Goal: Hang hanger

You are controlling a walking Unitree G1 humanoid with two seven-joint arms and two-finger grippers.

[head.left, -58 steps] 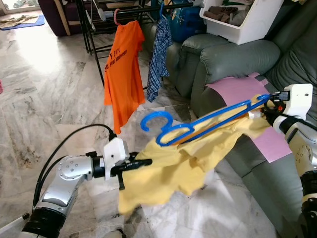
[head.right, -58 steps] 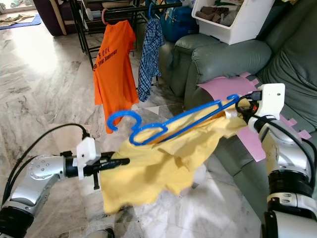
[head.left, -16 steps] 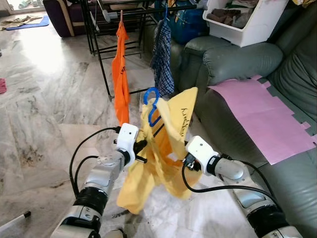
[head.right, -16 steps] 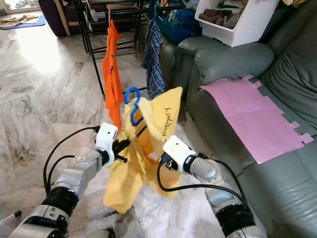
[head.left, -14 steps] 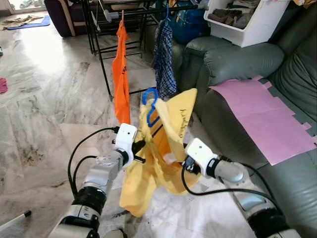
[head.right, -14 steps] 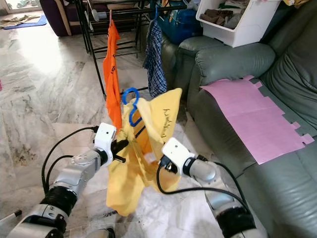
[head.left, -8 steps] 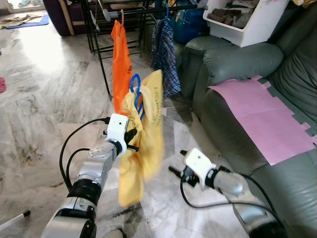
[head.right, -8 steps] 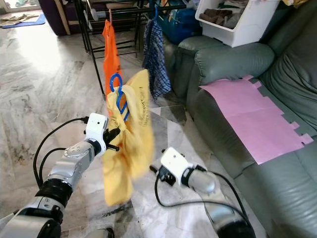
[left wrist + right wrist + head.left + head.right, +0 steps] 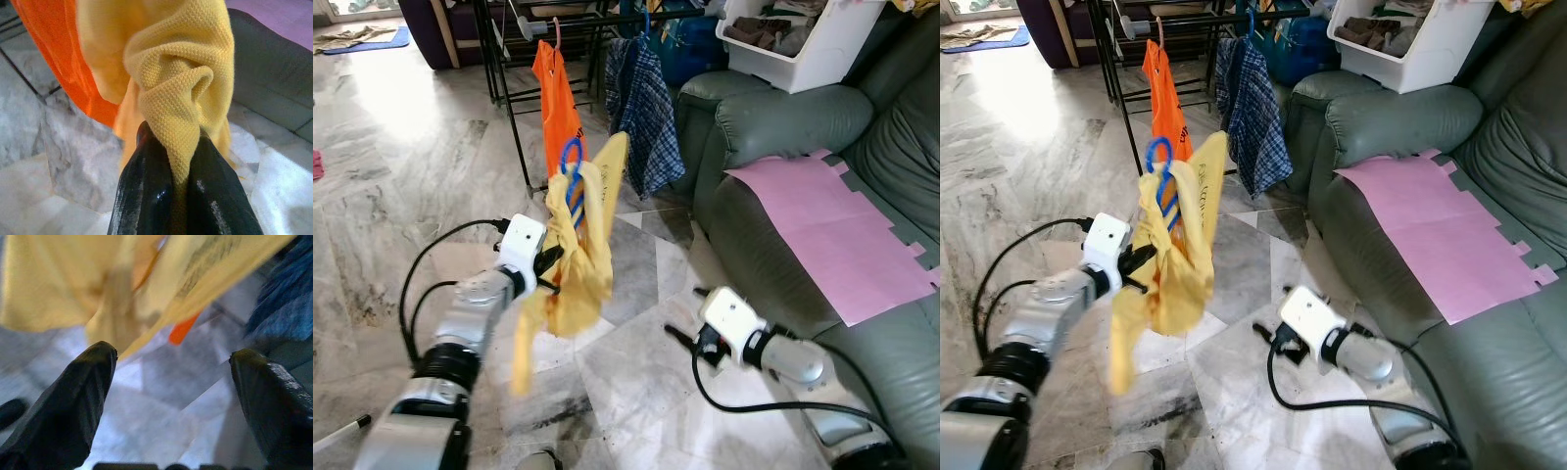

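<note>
Marble floor (image 9: 401,176), white-grey veined slabs, sunlit at the far left. Black rack (image 9: 514,59) at the back carries an orange shirt (image 9: 558,93) and a plaid shirt (image 9: 644,117). Grey-green sofa (image 9: 783,127) on the right with a pink sheet (image 9: 832,230) laid over the seat. White bin (image 9: 798,44) full of clothes sits on the sofa arm. Blue bag behind the plaid shirt.

Left gripper (image 9: 551,266) is clamped tight on a bunch of yellow shirt (image 9: 582,250); the left wrist view shows the knit fabric (image 9: 183,103) pinched between both fingers (image 9: 146,196). The shirt hangs on the blue hanger (image 9: 574,181), held up just in front of the orange shirt, hook up, below the rack bar, not on it. Lower hem is blurred.

Right gripper (image 9: 683,345) is low over the floor beside the sofa, fingers (image 9: 68,401) spread wide, holding nothing. Its wrist camera looks forward and down, past the yellow shirt (image 9: 73,289).

Versus 0.5 s ago: left arm has moved hanger and shirt only slightly. Right gripper was already off the shirt, now sits slightly further right. At 0.9 s ago both grippers were on the shirt. Camera shifted a bit, the plaid shirt reads closer in frame.
</note>
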